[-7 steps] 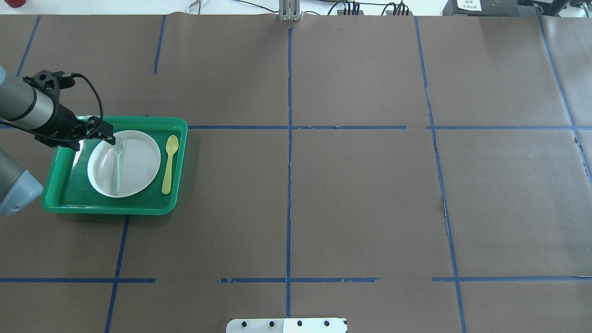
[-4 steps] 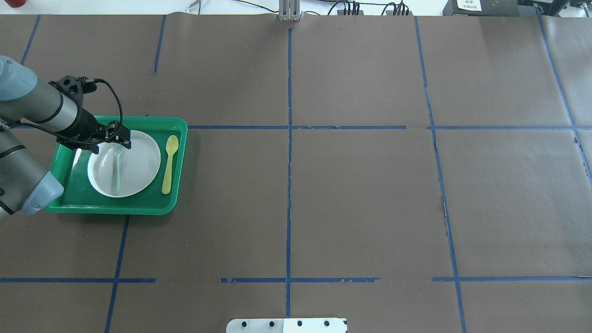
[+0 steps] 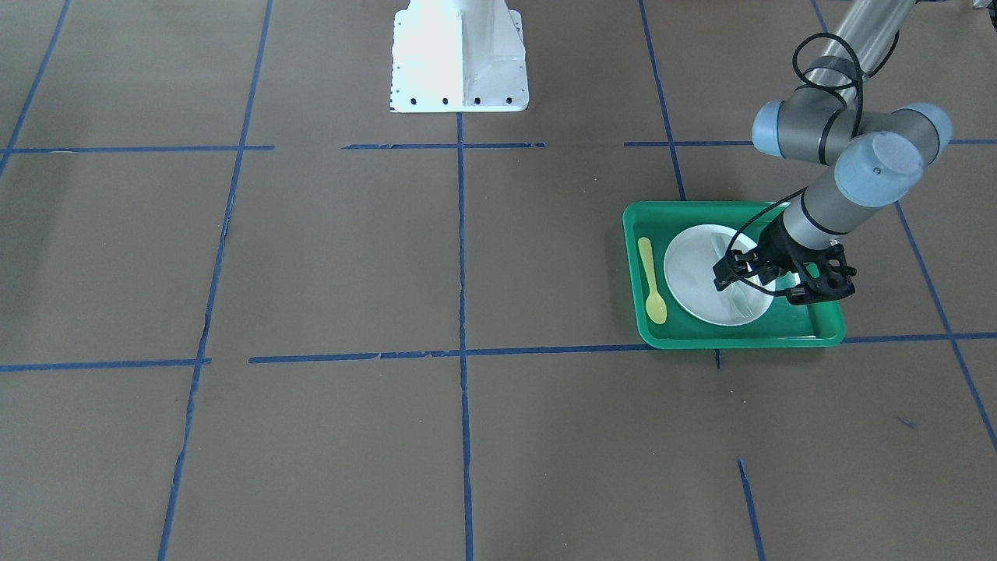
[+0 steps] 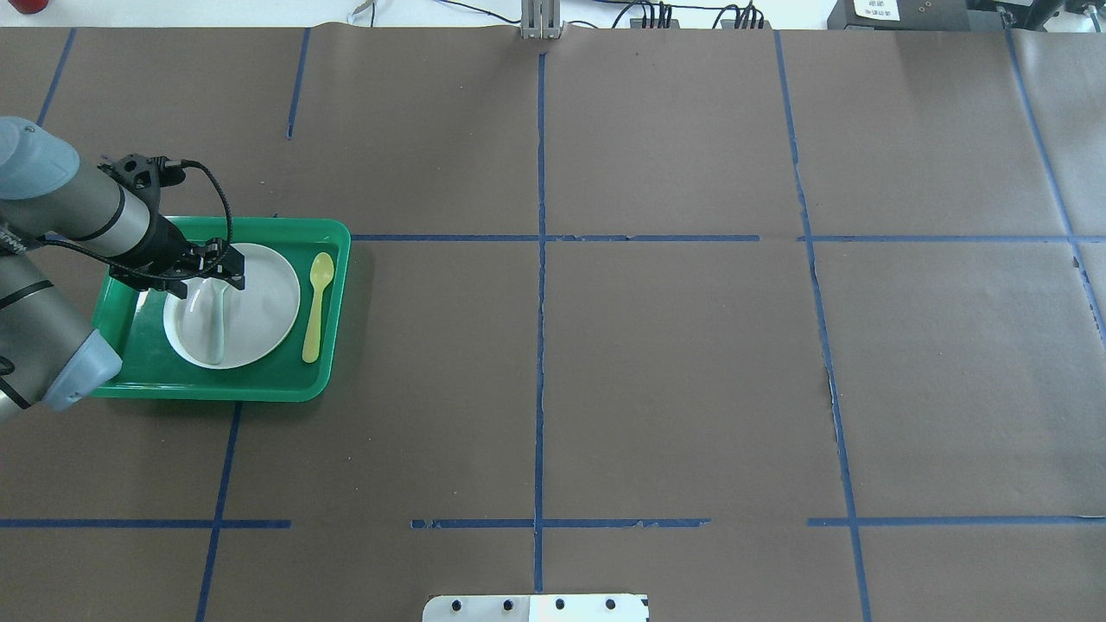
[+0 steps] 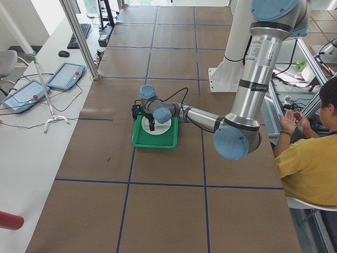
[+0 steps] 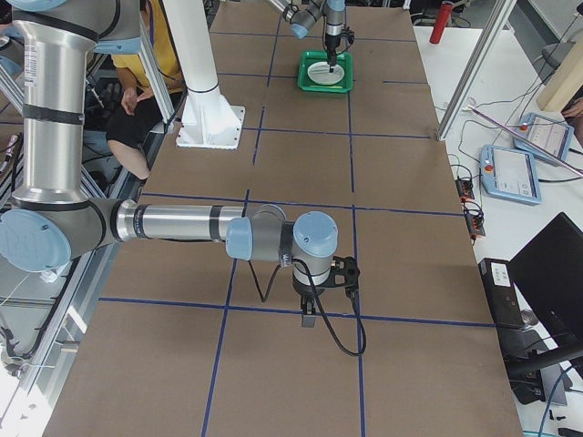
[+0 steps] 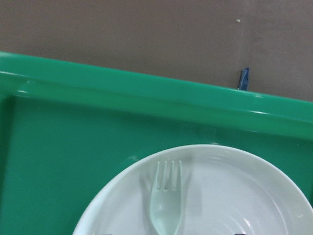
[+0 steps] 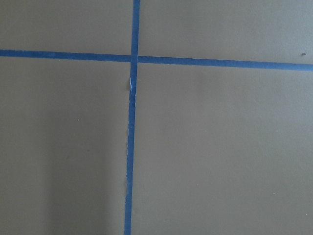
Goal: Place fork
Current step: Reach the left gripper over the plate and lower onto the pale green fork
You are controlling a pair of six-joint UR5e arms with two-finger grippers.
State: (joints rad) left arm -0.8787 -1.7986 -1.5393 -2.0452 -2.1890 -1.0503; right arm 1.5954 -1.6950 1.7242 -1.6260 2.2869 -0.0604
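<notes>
Left gripper (image 4: 211, 282) has its fingers spread, hanging over the tine end of the fork (image 4: 215, 333); we can't tell if it's touching. Right gripper (image 6: 310, 314) sits high over bare table, and we can't tell whether it's apart or together. We see one green tray (image 4: 259, 384) holding one white plate (image 4: 263, 302) and one yellow-green spoon (image 4: 316, 298) just beside the plate. The one fork lies flat on the plate, tines toward the tray's far rim.

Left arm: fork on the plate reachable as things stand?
Probably yes: the left end effector hangs open right above the fork on the white plate, nothing covers it, and the spoon lies apart beside the plate.
</notes>
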